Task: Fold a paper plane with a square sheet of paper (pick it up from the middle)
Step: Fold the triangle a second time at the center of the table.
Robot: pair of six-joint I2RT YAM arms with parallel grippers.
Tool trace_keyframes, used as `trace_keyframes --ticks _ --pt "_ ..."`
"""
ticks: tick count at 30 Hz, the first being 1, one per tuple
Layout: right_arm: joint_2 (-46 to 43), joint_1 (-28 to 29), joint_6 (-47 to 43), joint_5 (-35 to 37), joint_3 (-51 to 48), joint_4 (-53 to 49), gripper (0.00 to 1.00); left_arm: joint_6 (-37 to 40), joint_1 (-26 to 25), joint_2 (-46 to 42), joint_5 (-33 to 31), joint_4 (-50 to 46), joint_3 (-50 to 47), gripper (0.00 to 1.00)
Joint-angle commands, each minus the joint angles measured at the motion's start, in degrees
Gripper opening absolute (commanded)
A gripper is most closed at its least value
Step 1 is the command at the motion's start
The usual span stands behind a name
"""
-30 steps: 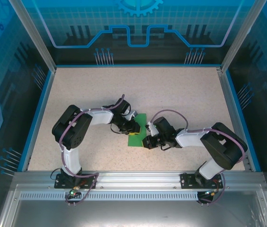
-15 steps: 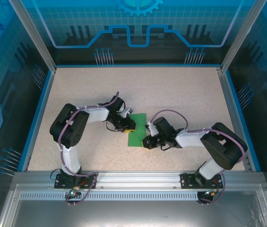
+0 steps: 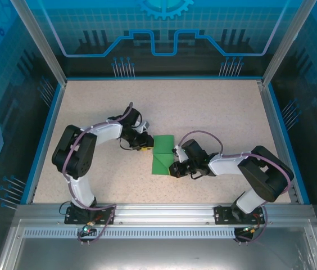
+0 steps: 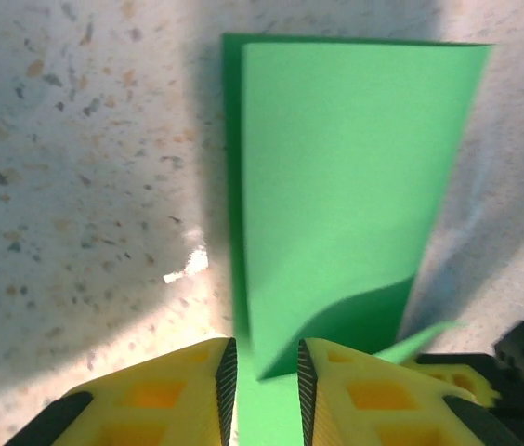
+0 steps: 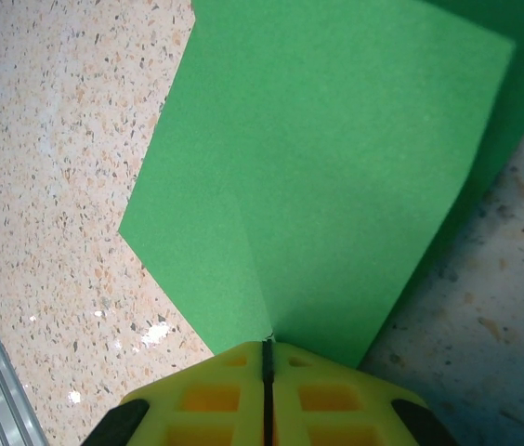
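The square sheet of paper (image 3: 162, 149), bright green and partly folded with a crease across it, lies on the speckled table between the two arms. My left gripper (image 3: 146, 145) sits low at the sheet's left edge. In the left wrist view its jaws (image 4: 262, 390) stand a little apart, with green paper (image 4: 346, 186) showing in the gap and a folded flap lying ahead. My right gripper (image 3: 172, 169) is at the sheet's lower right. Up close it (image 5: 267, 348) is shut on a corner of the paper (image 5: 336, 167), where a crease runs into the closed jaws.
The table (image 3: 214, 112) is a walled bay with blue rims at the left (image 3: 45, 135) and right (image 3: 275, 135). A metal rail (image 3: 158, 211) runs along the near edge by the arm bases. Open speckled surface lies behind the sheet.
My left gripper has slid left across the sheet to its left edge, uncovering more green paper and a crease. The right gripper has stayed put.
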Motion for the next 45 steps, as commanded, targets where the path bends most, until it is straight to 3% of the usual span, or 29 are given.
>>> trace_keyframes --ticks 1,7,19,29,45 --pt "1.7 1.7 0.1 -0.4 -1.4 -8.4 0.08 -2.4 -1.4 -5.7 -1.2 -3.4 -0.1 0.27" --pt "1.7 1.7 -0.1 -0.6 -1.0 -8.4 0.08 -6.9 -7.6 -9.5 -0.6 -0.7 -2.6 0.27" --pt "1.1 1.7 0.2 0.0 -0.7 -8.3 0.08 -11.5 -14.0 -2.9 1.3 8.8 -6.6 0.27" --pt "1.7 1.8 0.2 -0.1 -0.5 -8.1 0.08 -12.0 -14.1 1.6 0.7 13.2 -8.4 0.27" --pt "2.2 1.7 -0.3 -0.3 -0.8 -8.5 0.08 -11.4 -10.0 4.7 -6.2 8.4 -6.5 0.27"
